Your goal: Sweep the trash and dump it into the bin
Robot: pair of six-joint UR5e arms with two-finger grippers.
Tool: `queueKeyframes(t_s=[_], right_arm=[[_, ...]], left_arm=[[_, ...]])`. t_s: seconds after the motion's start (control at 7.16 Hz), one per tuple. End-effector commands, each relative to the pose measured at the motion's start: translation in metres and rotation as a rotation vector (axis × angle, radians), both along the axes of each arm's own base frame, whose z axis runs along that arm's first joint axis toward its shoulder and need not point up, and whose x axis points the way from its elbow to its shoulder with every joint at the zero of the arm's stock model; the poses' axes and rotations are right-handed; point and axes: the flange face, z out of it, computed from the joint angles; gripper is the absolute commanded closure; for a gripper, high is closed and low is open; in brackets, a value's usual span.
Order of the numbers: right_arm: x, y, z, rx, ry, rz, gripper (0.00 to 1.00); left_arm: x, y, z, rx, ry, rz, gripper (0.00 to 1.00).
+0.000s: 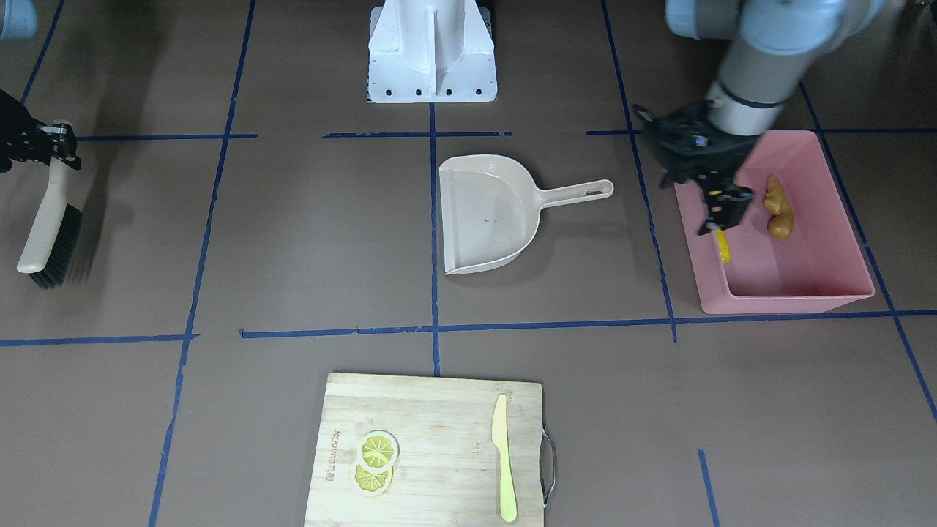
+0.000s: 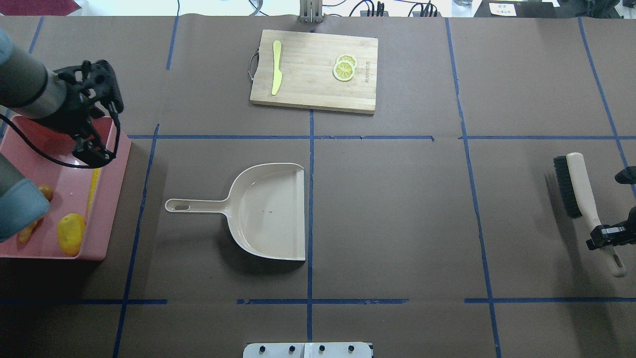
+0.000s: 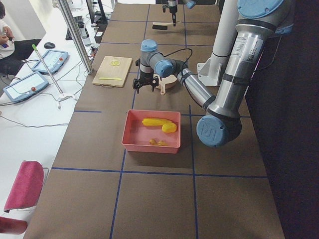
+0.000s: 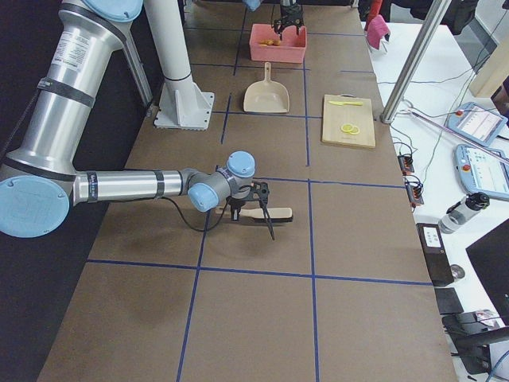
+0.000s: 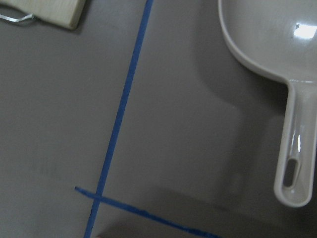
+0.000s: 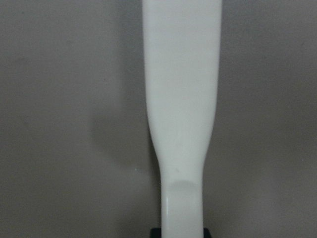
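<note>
The pink bin [image 1: 805,296] stands at the table's left end and holds all the trash. The corn cob [image 1: 723,245] lies along its inner wall, the tan ginger root [image 1: 777,208] lies further in, and the rounded yellow lump [image 2: 70,233] sits near its front corner. My left gripper [image 2: 107,117] hovers open and empty over the bin's far inner corner. My right gripper [image 2: 603,233] is shut on the handle of the brush [image 2: 576,184], whose bristles rest on the table at the right end.
The beige dustpan [image 2: 268,209] lies flat mid-table, its handle pointing toward the bin, and looks empty. A wooden cutting board [image 2: 313,69] at the far edge holds lemon slices [image 2: 344,68] and a pale knife [image 2: 276,67]. The robot base [image 1: 432,51] stands at the near edge.
</note>
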Motion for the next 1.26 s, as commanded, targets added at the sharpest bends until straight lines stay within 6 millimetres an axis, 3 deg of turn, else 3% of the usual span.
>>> queueKeyframes(t_s=[0.0,0.14,0.28,0.42,0.56,0.7,0.98,1.12], right_arm=[[-0.003,0.004,0.014,-0.021,0.013,-0.010,0.77],[-0.005,0.006,0.014,-0.025,0.013,-0.019,0.74],[-0.005,0.007,0.016,-0.027,0.013,-0.023,0.58],[-0.005,0.008,0.018,-0.029,0.015,-0.023,0.21],[-0.004,0.007,0.012,-0.021,0.007,-0.021,0.00],[0.000,0.005,-0.007,0.007,-0.015,-0.009,0.00],[0.059,-0.008,-0.026,0.030,-0.035,0.143,0.00],[0.081,-0.012,-0.027,0.024,-0.065,0.176,0.00]], left_arm=[[-0.049,-0.014,0.029,-0.111,-0.010,-0.088,0.00],[-0.072,-0.020,0.042,-0.225,-0.023,-0.159,0.00],[-0.104,-0.034,0.057,-0.298,-0.028,-0.261,0.00],[-0.128,-0.031,0.077,-0.355,-0.013,-0.287,0.00],[-0.149,-0.028,0.106,-0.426,-0.009,-0.319,0.00],[-0.171,-0.022,0.134,-0.499,0.000,-0.353,0.00],[-0.236,-0.021,0.186,-0.627,0.039,-0.468,0.00],[-0.253,-0.019,0.211,-0.676,0.030,-0.504,0.00]])
